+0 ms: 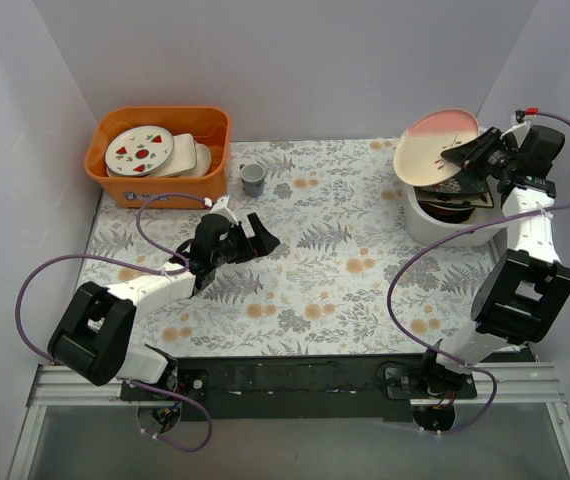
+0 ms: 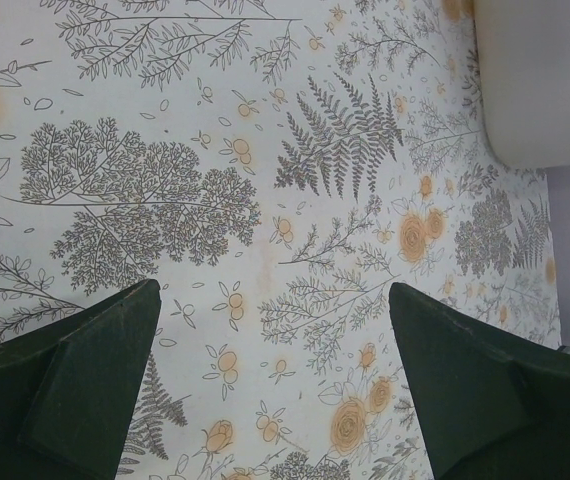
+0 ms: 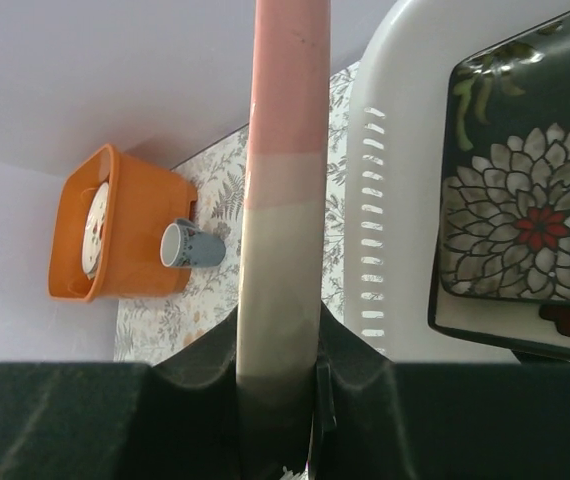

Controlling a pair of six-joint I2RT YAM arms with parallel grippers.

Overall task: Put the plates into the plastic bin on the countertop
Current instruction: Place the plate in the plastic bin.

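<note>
My right gripper (image 1: 470, 152) is shut on the rim of the pink round plate (image 1: 435, 145) and holds it tilted above the white plastic bin (image 1: 427, 225) at the back right. In the right wrist view the plate (image 3: 283, 180) runs edge-on between my fingers (image 3: 205, 375). The black square chrysanthemum plate (image 3: 530, 200) lies in the bin (image 3: 390, 200) on top of other plates, with dark rims showing beneath it (image 1: 457, 205). My left gripper (image 1: 248, 238) is open and empty over the fern-printed countertop (image 1: 335, 250); its fingers (image 2: 75, 390) frame bare print.
An orange bin (image 1: 160, 155) at the back left holds a white round plate with red and green marks (image 1: 138, 150) and plain pale plates. A small blue-grey cup (image 1: 253, 178) stands beside it. Pale walls close in the left, back and right sides.
</note>
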